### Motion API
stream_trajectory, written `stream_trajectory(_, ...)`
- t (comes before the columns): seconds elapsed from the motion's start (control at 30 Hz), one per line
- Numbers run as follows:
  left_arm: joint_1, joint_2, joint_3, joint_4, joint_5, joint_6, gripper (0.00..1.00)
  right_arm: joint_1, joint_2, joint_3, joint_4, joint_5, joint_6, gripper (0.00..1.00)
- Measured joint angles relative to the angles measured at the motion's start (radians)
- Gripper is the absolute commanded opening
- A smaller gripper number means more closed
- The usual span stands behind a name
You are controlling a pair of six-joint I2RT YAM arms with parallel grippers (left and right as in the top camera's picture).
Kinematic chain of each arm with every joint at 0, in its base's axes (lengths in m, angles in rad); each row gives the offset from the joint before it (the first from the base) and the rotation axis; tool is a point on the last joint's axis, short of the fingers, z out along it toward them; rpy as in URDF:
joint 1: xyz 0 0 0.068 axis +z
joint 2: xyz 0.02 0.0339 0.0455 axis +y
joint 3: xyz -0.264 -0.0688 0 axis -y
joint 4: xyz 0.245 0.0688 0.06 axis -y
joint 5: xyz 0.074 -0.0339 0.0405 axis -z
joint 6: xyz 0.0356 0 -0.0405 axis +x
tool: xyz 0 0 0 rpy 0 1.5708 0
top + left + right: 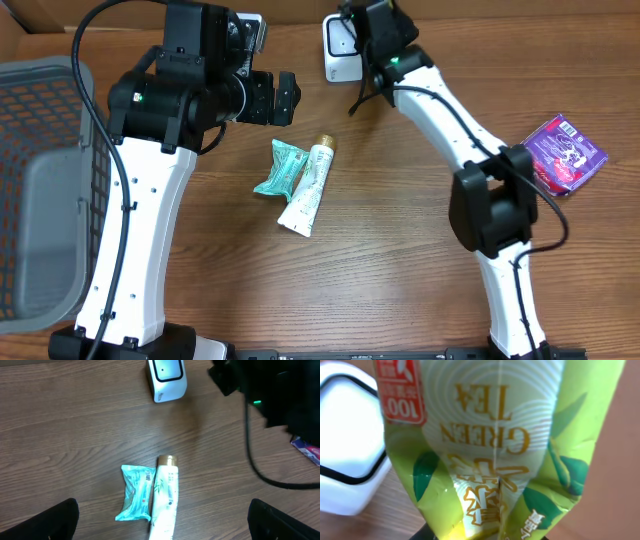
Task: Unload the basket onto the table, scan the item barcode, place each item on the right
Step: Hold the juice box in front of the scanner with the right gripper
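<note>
While the right gripper [362, 42] is clamped on the lower end of the green tea packet [490, 435], the packet hangs just beside the scanner [345, 440], right of its dark-rimmed window. The step in hand looks like presenting the code. No barcode shows on the face turned to the wrist camera, so the wrist probably needs to roll until the coded side squarely faces that window. The foil should then be held flat and steady, since a crease could spoil the read.

That face reads "GREEN TEA" in gold, upside down, with "100" on a red badge. The characters beneath are too distorted to read.

Nearer than the scanner, a white tube [308, 187] and a teal sachet [279, 168] lie side by side on the counter [400, 250], their print too small to read. A purple packet [566, 152] lies well to its right. The left gripper [275, 97] hovers left of the scanner with its jaws wide apart, holding nothing.
</note>
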Motion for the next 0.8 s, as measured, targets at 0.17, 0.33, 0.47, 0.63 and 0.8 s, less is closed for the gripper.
stream_trajectory(0.17, 0.000, 0.000, 0.000, 0.000, 0.000, 0.000, 1.00, 0.024, 0.061, 0.000, 0.076, 0.066, -0.151, 0.04)
stream_trajectory(0.33, 0.000, 0.000, 0.000, 0.000, 0.000, 0.000, 1.00, 0.043, 0.101, 0.000, 0.093, 0.085, -0.208, 0.04)
stream_trajectory(0.47, 0.000, 0.000, 0.000, 0.000, 0.000, 0.000, 1.00, 0.045, 0.122, 0.000, 0.110, 0.087, -0.253, 0.04)
stream_trajectory(0.63, 0.000, 0.000, 0.000, 0.000, 0.000, 0.000, 1.00, 0.044, 0.142, 0.000, 0.158, 0.111, -0.311, 0.04)
stream_trajectory(0.8, 0.000, 0.000, 0.000, 0.000, 0.000, 0.000, 1.00, 0.041, 0.163, 0.000, 0.160, 0.124, -0.330, 0.04)
